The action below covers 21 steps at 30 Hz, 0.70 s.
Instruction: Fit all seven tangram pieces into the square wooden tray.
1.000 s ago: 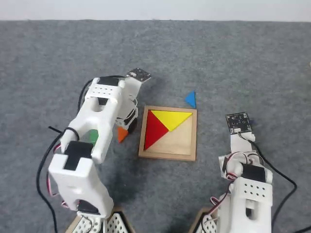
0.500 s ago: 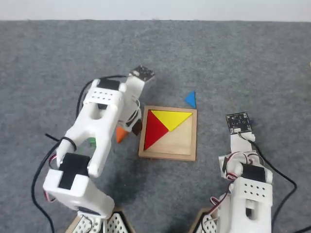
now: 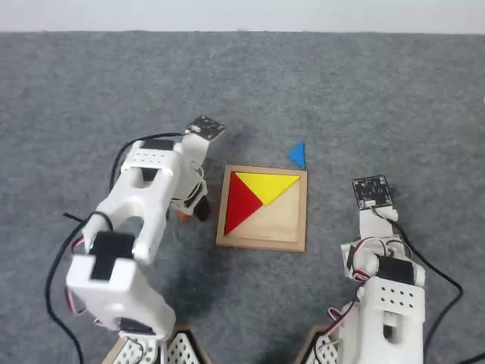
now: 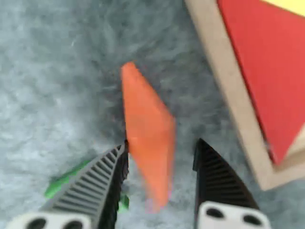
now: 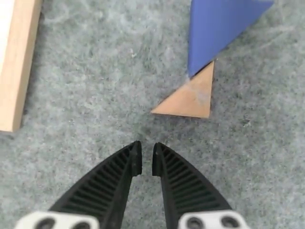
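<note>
On the grey carpet, the square wooden tray (image 3: 261, 241) lay between the two arms, with a red triangle (image 3: 241, 203) and a yellow triangle (image 3: 267, 185) seated in it, edge to edge. The rest of its floor was bare wood. A blue triangle (image 3: 298, 155) sat on the carpet just beyond the tray's far edge.

The left gripper (image 4: 161, 145) was low beside the tray's left wall with its jaws spread. An orange piece (image 4: 147, 143) lay flat between them (one finger close against its edge, the other apart). A green piece (image 4: 64, 179) showed partly under that finger.

The right gripper (image 5: 143, 152) hung over the carpet to the right of the tray, jaws pressed nearly together on nothing. Near its tips lay a tan triangle (image 5: 190, 100), touching another blue piece (image 5: 219, 28).
</note>
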Each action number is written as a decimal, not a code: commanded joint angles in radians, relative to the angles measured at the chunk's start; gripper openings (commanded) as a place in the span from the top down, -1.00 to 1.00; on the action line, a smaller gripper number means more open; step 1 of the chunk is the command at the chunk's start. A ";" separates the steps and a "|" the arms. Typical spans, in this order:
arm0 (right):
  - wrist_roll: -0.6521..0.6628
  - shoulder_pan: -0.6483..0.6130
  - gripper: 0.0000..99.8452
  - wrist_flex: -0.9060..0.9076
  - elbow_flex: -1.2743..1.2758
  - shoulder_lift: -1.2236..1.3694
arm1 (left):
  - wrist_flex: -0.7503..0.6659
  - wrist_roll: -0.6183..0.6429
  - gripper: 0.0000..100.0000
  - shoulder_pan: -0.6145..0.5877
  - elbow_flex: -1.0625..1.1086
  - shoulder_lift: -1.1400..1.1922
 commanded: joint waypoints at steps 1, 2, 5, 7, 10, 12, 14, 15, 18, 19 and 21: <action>0.006 -0.005 0.88 -0.021 -0.006 -0.018 | 0.011 -0.009 0.56 -0.029 -0.107 0.074; 0.006 -0.005 0.88 -0.021 -0.006 -0.016 | 0.021 -0.009 0.56 -0.041 -0.127 0.078; 0.006 -0.005 0.88 -0.021 -0.006 -0.018 | 0.034 -0.011 0.56 -0.074 -0.171 0.061; 0.006 -0.005 0.88 -0.021 -0.006 -0.019 | 0.058 -0.011 0.56 -0.091 -0.191 0.029; 0.006 -0.007 0.88 -0.021 -0.006 -0.019 | 0.103 -0.012 0.56 -0.094 -0.216 -0.028; 0.006 -0.007 0.88 -0.021 -0.006 -0.019 | 0.120 -0.012 0.56 -0.095 -0.228 -0.066; 0.006 -0.007 0.88 -0.021 -0.006 -0.019 | 0.130 -0.012 0.56 -0.094 -0.232 -0.089; 0.006 -0.007 0.88 -0.021 -0.006 -0.019 | 0.129 -0.011 0.56 -0.089 -0.228 -0.092; 0.006 -0.007 0.88 -0.021 -0.006 -0.019 | 0.123 -0.008 0.56 -0.086 -0.226 -0.071; 0.006 -0.007 0.88 -0.021 -0.006 -0.019 | 0.121 -0.008 0.56 -0.086 -0.226 -0.055; 0.006 -0.007 0.88 -0.021 -0.006 -0.019 | 0.121 -0.006 0.56 -0.086 -0.228 -0.017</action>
